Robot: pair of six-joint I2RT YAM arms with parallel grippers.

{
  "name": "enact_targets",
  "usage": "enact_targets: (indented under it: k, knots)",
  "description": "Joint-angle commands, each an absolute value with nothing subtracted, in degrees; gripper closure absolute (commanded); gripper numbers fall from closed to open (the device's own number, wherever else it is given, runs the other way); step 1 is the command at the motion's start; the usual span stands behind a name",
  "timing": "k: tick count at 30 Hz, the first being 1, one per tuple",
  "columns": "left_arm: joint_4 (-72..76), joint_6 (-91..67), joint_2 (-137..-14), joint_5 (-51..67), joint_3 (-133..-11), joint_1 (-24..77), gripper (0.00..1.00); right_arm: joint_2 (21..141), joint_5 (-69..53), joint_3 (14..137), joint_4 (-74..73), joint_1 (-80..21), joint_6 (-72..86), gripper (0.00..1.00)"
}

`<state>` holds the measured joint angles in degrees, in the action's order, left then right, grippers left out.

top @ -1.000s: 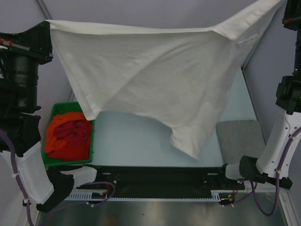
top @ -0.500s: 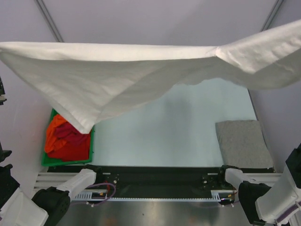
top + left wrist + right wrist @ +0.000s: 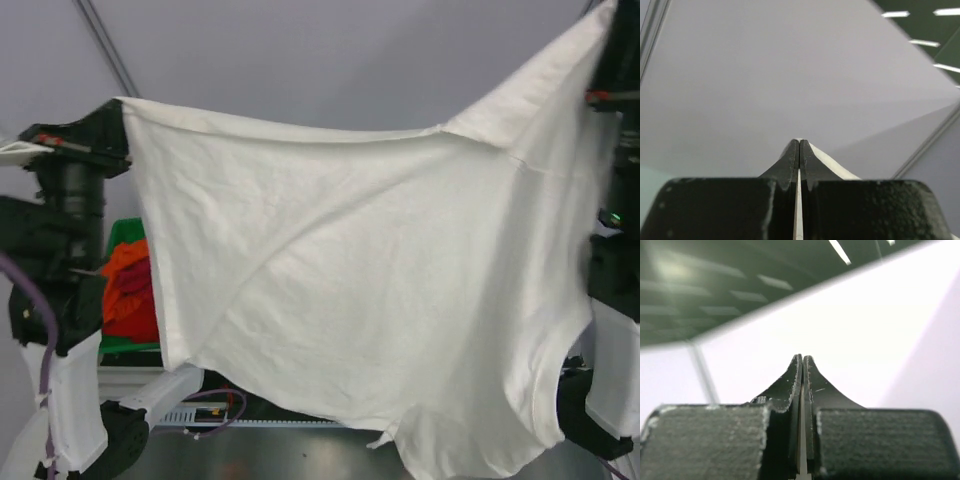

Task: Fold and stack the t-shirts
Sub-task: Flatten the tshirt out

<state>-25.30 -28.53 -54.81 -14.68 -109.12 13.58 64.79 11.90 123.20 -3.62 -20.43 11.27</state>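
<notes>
Well, both of my tools are clamped on cloth. My left gripper has its two black, tapered fingers pressed flat together with a thin sliver of white fabric pinched in the seam. My right gripper shows the same, a pale strip running down between its two rough black pads. What they hold is the one white t-shirt, a soft, matte sheet hanging in the air between my two arms. My left grip is at its upper left corner and my right grip is at its upper right corner, which sits higher. The top edge dips a little between the grips. Long diagonal creases run down across the cloth toward the lower left, and a short sleeve with a curved opening dangles at the lower right. The shirt curtains off most of the overhead view. Past its left edge I see one green bin with smooth, rigid walls. Two crumpled shirts lie heaped in it, one orange shirt and one dark red shirt just nearer. That makes three shirts in sight, one bin and two grippers.
</notes>
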Motion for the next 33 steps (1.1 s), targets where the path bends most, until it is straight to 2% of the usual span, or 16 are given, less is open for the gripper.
enact_targets:
  k: [1, 6, 8, 12, 13, 20, 26, 33]
  knots:
    - [-23.4, -28.7, -56.0, -18.8, -98.1, 13.4, 1.0, 71.8, 16.5, 116.6, -5.7, -19.1, 3.1, 1.0]
    - [-14.2, -28.4, -58.0, -18.5, -80.0, 12.7, 1.0, 78.2, 2.5, 105.4, -0.6, -6.1, 15.4, 1.0]
    - [-12.4, -29.4, -62.6, -17.2, -73.7, 11.5, 1.0, 82.3, -1.5, 100.1, 3.9, -2.3, 19.0, 1.0]
    - [-6.0, -33.0, -74.3, -11.9, -67.2, 10.2, 1.0, 93.4, -4.6, 98.4, 5.0, -0.4, 18.8, 1.0]
    - [-4.4, -33.1, -80.7, -9.9, -66.0, 10.3, 1.0, 98.0, -5.3, 98.4, 5.4, -0.5, 18.7, 1.0]
    - [-6.9, -30.0, -105.3, -5.7, -78.1, 9.9, 1.0, 113.3, -9.3, 101.9, 3.3, -0.4, 19.5, 1.0]
    - [-9.9, -29.4, -110.8, -5.1, -85.0, 8.9, 1.0, 117.9, -9.1, 104.4, 0.7, -0.4, 18.2, 1.0]
    - [-14.8, -26.6, -115.4, -5.3, -94.4, 7.6, 1.0, 123.7, -9.1, 112.8, -4.5, 1.5, 18.5, 1.0]
